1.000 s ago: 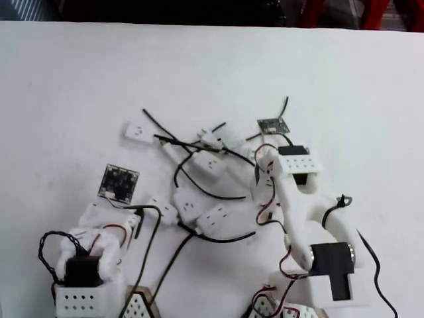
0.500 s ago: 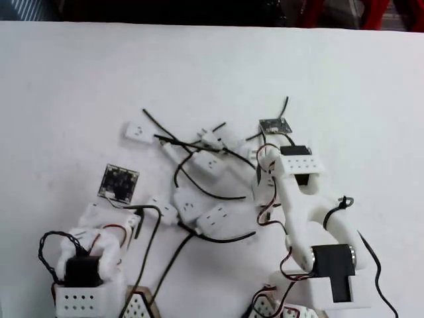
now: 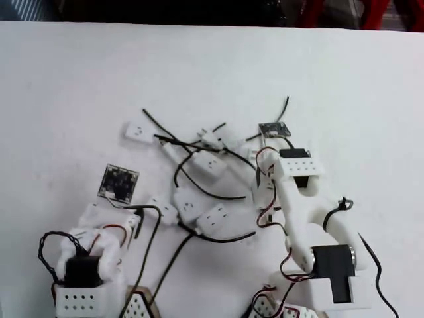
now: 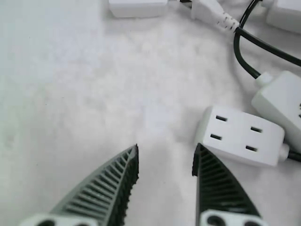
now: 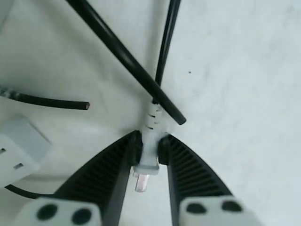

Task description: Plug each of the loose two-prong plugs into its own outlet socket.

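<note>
My right gripper (image 5: 149,143) is shut on a white two-prong plug (image 5: 148,157), with the prongs sticking out between the fingers toward the wrist. The plug's black cord (image 5: 164,47) runs away across another black cord (image 5: 122,54). In the high view the right arm (image 3: 299,205) lies at the right of the tangle of cords. My left gripper (image 4: 164,153) stands open just above the table, with a white outlet socket (image 4: 240,136) right beside one finger. Several white outlet sockets (image 3: 209,162) and loose plugs (image 3: 212,139) lie mid-table, linked by black cords.
A second white socket block (image 4: 282,101) lies just beyond the near one. Another socket (image 5: 19,150) lies close beside the right gripper. The left arm (image 3: 93,245) rests at the front left. White tabletop (image 3: 344,79) stretches bare at the back and right.
The right arm has drawn back slightly toward its base, still holding the plug. The left arm has not moved.
</note>
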Action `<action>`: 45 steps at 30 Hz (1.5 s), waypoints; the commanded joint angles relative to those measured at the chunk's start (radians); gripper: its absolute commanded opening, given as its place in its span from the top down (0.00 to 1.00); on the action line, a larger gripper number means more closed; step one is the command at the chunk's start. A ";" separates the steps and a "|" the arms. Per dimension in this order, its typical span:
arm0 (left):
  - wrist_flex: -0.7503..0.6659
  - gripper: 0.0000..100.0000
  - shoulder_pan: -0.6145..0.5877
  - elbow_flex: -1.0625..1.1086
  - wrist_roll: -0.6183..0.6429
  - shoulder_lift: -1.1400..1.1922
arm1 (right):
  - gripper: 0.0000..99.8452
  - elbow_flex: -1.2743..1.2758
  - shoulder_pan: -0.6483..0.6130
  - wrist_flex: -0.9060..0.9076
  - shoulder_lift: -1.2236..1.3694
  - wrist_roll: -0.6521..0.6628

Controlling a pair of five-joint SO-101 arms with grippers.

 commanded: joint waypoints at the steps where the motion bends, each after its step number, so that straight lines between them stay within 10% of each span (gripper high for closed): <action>1: -0.018 0.80 -0.007 -0.012 -0.002 -0.012 | 0.94 0.000 0.004 0.022 -0.030 -0.003; 23: -0.018 0.80 -0.007 -0.012 -0.002 -0.012 | 0.98 -0.470 0.219 0.572 -0.196 0.190; 33: -0.021 0.80 -0.007 -0.012 -0.002 -0.012 | 0.98 -0.493 0.308 0.536 -0.440 0.216; 45: -0.258 0.80 -0.007 -0.021 0.009 -0.012 | 0.98 -0.319 -0.031 0.292 -0.733 -0.112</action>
